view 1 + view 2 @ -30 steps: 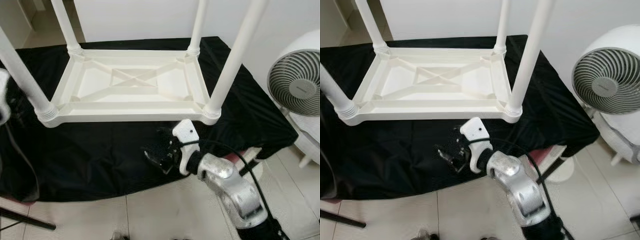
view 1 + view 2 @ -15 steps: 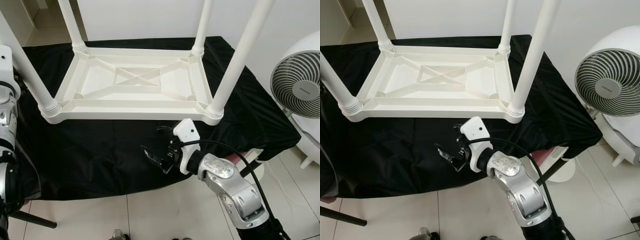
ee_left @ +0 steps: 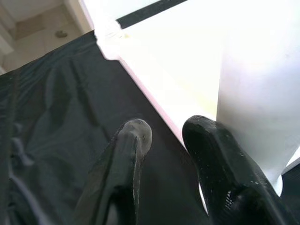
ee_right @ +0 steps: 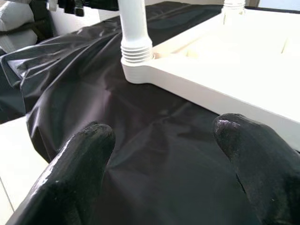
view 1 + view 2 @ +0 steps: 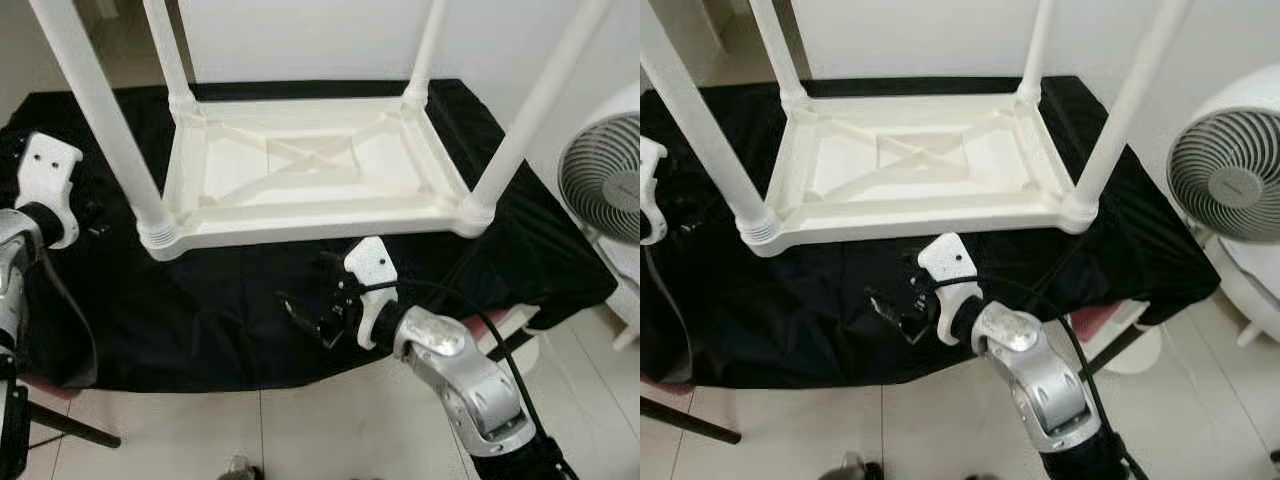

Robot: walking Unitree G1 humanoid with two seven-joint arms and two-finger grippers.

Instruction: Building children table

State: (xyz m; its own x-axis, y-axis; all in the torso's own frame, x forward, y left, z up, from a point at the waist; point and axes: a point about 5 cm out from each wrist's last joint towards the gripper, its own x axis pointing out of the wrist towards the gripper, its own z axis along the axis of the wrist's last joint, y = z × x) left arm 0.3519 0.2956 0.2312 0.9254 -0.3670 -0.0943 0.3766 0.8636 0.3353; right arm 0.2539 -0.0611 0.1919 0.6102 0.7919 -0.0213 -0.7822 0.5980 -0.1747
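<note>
Smooth white plastic table, black cloth

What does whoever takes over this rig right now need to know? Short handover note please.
Right gripper: open, empty, over the black cloth just in front of the table's near edge.
Left gripper: open, empty, beside the near-left leg.
Children's table: upside down on the cloth, all four legs standing in their corner sockets.
Done: legs look fitted.
Left: probably check tightness, then flip it upright.
Fan stands close on the right.

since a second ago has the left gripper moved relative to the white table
Yes. The left gripper has come in toward the upside-down white table and now sits close beside its near-left leg, over the black cloth.
</note>
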